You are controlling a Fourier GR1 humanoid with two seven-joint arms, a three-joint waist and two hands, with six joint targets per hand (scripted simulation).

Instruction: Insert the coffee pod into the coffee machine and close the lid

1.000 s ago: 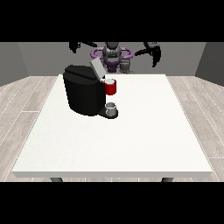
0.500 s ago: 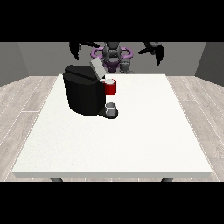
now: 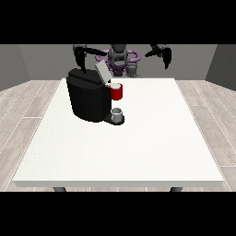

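Observation:
A black coffee machine [image 3: 87,99] stands on the white table [image 3: 138,138] at the left, its grey lid [image 3: 102,71] tilted up. Its red brew head [image 3: 116,91] has a pale round top in which a pod may sit; I cannot tell. A grey cup [image 3: 117,114] rests on the machine's base below the head. The hand at the view's left [image 3: 80,56] hangs above and behind the machine, fingers pointing down, touching nothing. The hand at the view's right [image 3: 163,54] is raised behind the table's far edge, fingers hanging down, holding nothing.
The robot's torso [image 3: 119,59] stands behind the table's far edge. The table's far edge [image 3: 138,79] runs just behind the machine. Wooden floor surrounds the table.
The hand at the view's right has barely moved. The hand at the view's left has lowered towards the machine's top, and the machine stays as it was.

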